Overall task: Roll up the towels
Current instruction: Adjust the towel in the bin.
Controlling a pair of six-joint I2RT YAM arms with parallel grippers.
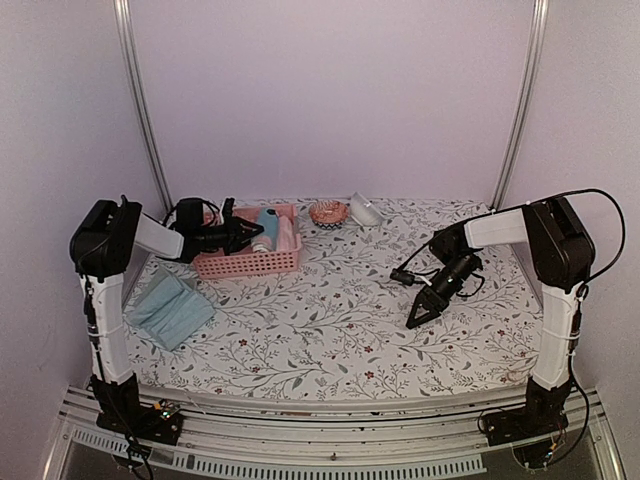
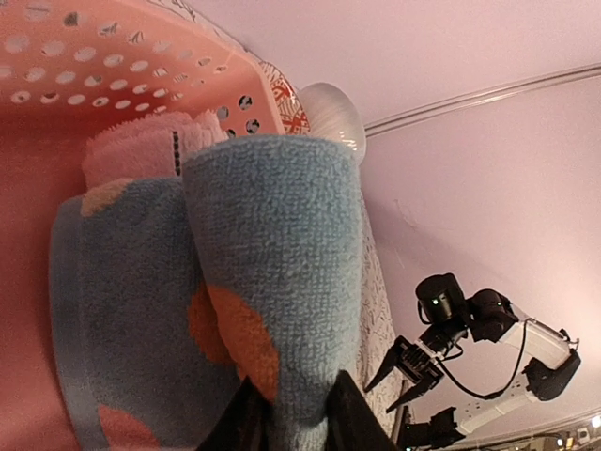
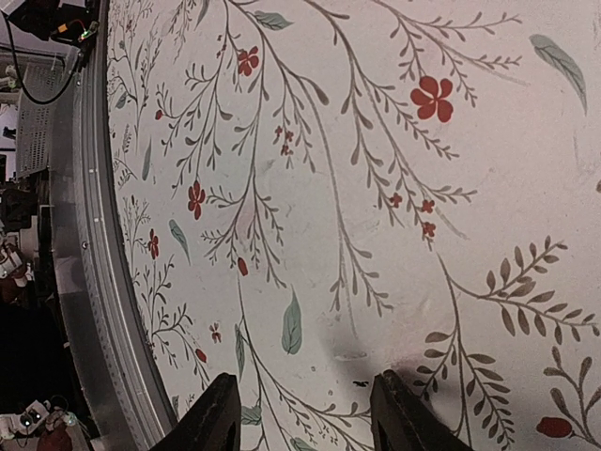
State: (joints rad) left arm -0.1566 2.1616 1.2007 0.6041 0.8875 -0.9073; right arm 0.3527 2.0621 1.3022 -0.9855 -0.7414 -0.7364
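Note:
A pink perforated basket (image 1: pixel 240 265) stands at the back left. In it lie a rolled light blue towel with orange spots (image 1: pixel 268 228) and a rolled pink towel (image 1: pixel 286 232). My left gripper (image 1: pixel 245 235) reaches into the basket. In the left wrist view its jaws (image 2: pixel 296 413) pinch the end of the blue towel (image 2: pixel 272 244), with the pink towel (image 2: pixel 131 150) behind it. A pale teal towel (image 1: pixel 172 310) lies folded flat at the left of the table. My right gripper (image 1: pixel 415 318) hovers open just above the floral cloth (image 3: pixel 310 188), with nothing between its fingers (image 3: pixel 214 418).
An orange patterned bowl (image 1: pixel 328 212) and a white rounded object (image 1: pixel 364 210) sit at the back, right of the basket. The basket's wall (image 2: pixel 113 56) rises close round the left gripper. A metal rail (image 3: pixel 94 282) runs along the table's near edge.

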